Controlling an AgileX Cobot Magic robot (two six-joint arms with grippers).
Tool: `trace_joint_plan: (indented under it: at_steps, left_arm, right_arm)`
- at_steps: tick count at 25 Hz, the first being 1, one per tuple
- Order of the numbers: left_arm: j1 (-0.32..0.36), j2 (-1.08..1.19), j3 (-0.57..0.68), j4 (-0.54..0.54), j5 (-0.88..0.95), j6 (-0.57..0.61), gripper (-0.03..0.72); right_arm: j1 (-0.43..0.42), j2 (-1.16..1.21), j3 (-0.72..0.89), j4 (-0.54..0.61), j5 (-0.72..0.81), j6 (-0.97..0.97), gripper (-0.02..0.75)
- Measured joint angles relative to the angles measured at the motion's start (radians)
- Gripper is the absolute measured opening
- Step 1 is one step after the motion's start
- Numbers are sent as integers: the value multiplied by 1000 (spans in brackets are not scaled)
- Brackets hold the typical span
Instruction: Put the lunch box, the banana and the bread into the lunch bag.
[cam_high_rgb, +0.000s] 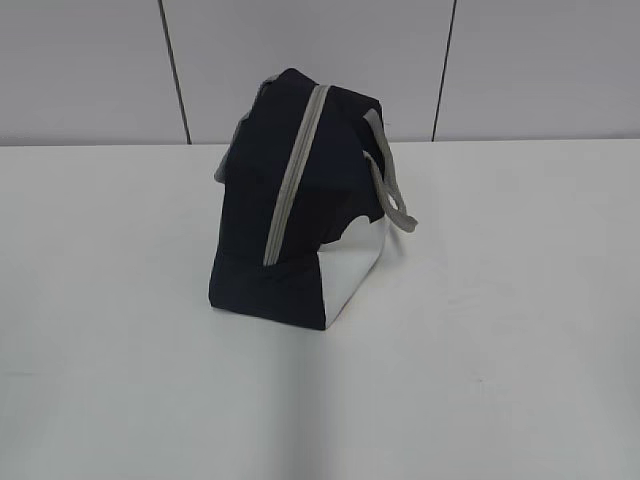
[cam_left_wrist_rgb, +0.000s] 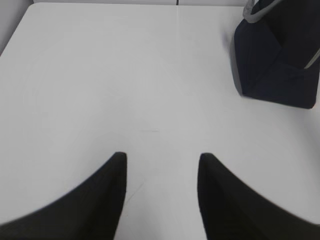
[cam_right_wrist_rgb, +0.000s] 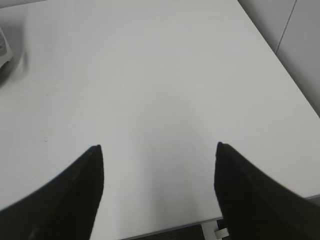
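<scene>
Left claw: spread, nothing betw. its fingers, over bare white tabletop; lunch bag sits at approx. 2 o'clock from it. Exterior view: lunch bag upright mid-tabletop, grey zipper shut, grey straps hanging at 3 o'clock side. Right claw: spread wide, empty, w/ tabletop edge below it.

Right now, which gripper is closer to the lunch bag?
Left, as far as the wrist views show. The left gripper sees the lunch bag ahead to its right. The right gripper sees only a sliver at its far left edge, over bare table.
</scene>
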Motion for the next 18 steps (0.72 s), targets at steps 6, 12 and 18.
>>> trace_joint_plan:
  at_steps: [6,12,18]
  left_arm:
    - [0,0,0,0,0,0,340]
    - [-1,0,0,0,0,0,314]
    - [-1,0,0,0,0,0,277]
  right_arm:
    - [0,0,0,0,0,0,512]
    - [0,0,0,0,0,0,512]
    - [0,0,0,0,0,0,512]
